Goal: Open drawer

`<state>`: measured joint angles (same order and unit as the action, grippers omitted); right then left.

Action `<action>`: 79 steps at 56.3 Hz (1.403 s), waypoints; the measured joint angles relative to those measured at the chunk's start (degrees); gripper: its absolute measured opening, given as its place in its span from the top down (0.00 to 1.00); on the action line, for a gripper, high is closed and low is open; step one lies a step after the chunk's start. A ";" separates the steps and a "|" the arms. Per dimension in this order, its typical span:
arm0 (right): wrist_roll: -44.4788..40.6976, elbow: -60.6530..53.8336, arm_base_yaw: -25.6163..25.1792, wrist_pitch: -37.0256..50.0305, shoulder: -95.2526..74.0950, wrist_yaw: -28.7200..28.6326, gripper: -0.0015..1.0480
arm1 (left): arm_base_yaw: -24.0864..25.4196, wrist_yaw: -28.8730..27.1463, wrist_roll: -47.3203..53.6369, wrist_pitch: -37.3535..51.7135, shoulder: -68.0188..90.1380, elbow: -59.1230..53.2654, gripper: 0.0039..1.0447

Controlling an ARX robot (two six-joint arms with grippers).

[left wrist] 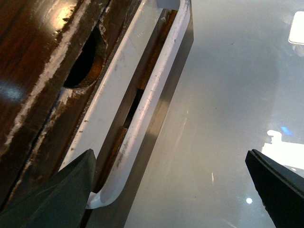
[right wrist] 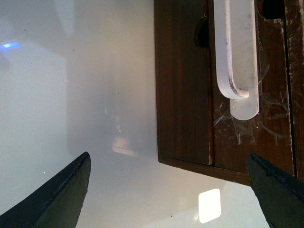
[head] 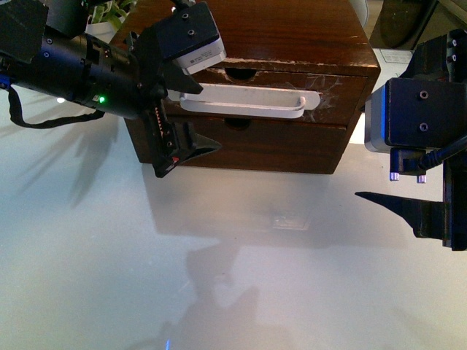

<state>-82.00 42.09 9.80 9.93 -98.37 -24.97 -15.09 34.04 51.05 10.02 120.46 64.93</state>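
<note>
The drawer is the upper front of a dark wooden cabinet, with whitish scratches, a half-round notch and a long white bar handle. It sits about level with the plain front below it. My left gripper is open at the handle's left end, one finger above and one below. In the left wrist view the handle curves in beside one finger of my left gripper. My right gripper is open and empty, right of the cabinet. It faces the drawer's right end.
The cabinet stands at the back of a glossy white table. A potted plant is behind it on the left. Pale objects lie at the back right.
</note>
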 joint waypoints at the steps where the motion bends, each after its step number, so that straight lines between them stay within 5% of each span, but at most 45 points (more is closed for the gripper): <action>1: -0.02 0.02 0.00 -0.04 -0.02 -0.02 0.09 | 0.00 0.02 0.00 -0.11 0.02 0.13 0.08; 79: -1.46 9.31 2.78 -1.97 -8.68 0.81 0.09 | -2.27 -7.96 13.14 -20.72 5.55 13.42 0.08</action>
<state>-83.46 51.40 12.58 7.97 -107.04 -24.16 -17.37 26.09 64.18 -10.70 126.02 78.35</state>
